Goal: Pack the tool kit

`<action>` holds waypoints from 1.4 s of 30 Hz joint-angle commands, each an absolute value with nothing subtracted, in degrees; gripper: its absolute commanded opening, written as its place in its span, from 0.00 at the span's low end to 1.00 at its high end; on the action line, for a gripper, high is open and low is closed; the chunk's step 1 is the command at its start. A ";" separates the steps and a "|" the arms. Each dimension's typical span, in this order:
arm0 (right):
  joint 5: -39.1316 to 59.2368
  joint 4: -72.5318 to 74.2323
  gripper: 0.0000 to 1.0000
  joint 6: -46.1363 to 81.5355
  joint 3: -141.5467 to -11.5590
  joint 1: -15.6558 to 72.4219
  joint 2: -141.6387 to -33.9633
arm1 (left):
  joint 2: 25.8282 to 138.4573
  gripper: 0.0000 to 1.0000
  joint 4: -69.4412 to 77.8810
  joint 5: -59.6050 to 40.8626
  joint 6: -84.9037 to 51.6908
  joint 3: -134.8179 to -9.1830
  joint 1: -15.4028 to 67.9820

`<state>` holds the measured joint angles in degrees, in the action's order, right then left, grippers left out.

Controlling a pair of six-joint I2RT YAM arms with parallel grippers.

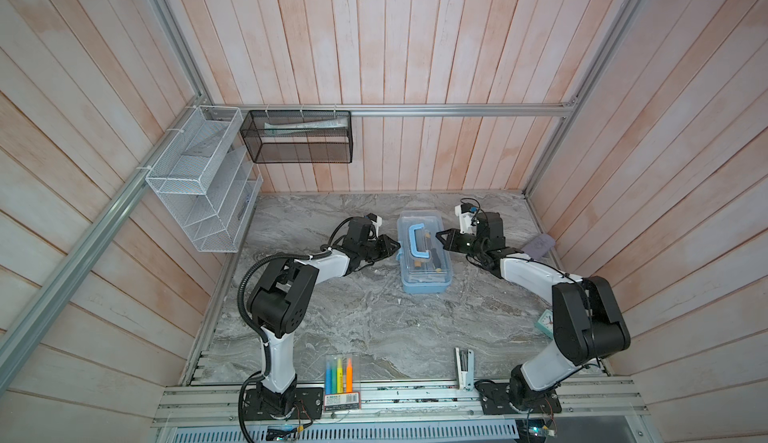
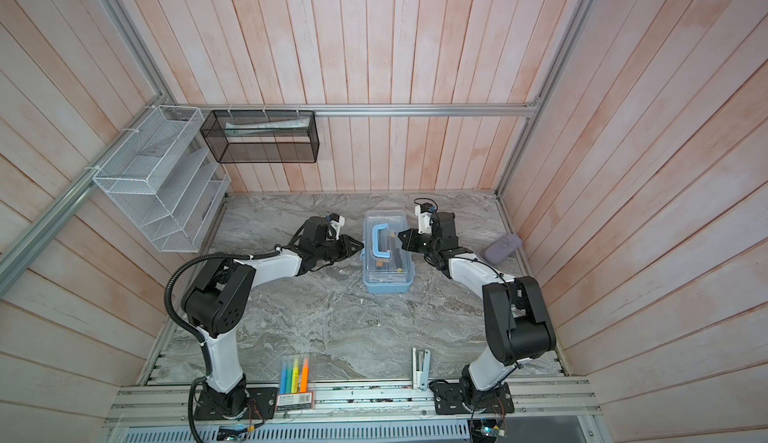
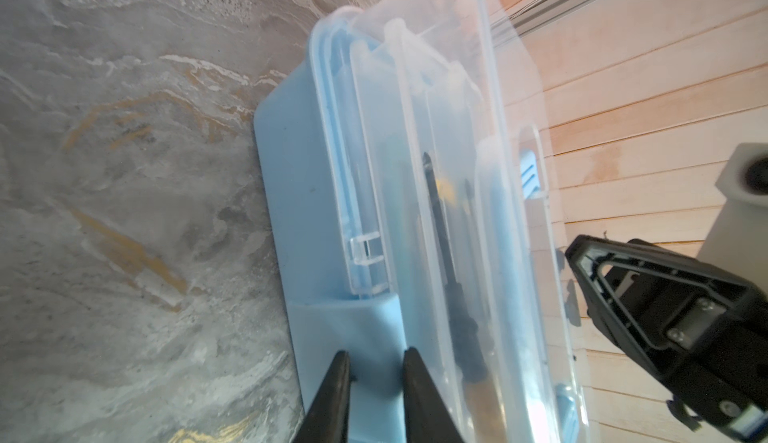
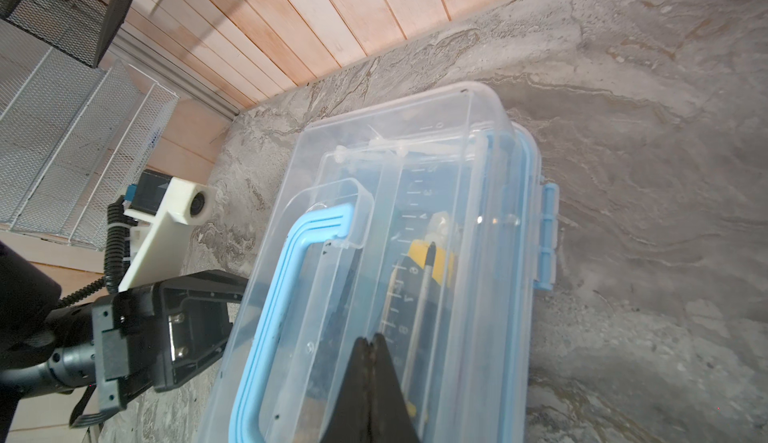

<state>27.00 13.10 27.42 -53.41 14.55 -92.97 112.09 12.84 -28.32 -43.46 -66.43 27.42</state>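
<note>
The box (image 1: 424,281) sits on the table (image 1: 374,324), back of centre, between the 2 grippers, its clear lid (image 1: 419,219) down and blue handle (image 1: 415,241) flat on top. Through the lid show a yellow-black knife (image 4: 417,251) and a screwdriver (image 4: 422,303) lying lengthwise.

The left gripper (image 1: 395,247) is at the box's left side, fingers (image 3: 332,399) slightly apart astride the blue latch (image 3: 365,324); whether they pinch it I cannot tell. The right gripper (image 1: 438,236) is over the lid's right edge, jaws pressed together, empty.

A black basket (image 1: 299,156) on the back wall holds a pale packet (image 1: 303,127). A clear pack (image 1: 341,374) at the front edge holds 4 highlighters.
</note>
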 commanded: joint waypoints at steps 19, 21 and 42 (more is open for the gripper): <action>27.59 3.99 0.03 27.55 -53.01 19.38 -100.71 | 113.39 0.37 25.41 -33.22 -48.23 -57.87 30.20; 27.81 4.81 0.03 27.89 -52.15 19.94 -101.03 | 113.94 0.37 26.69 -33.42 -48.49 -57.38 30.65; 31.11 16.92 0.00 32.17 -42.13 24.27 -108.69 | 119.44 0.37 39.80 -32.11 -53.92 -53.43 34.87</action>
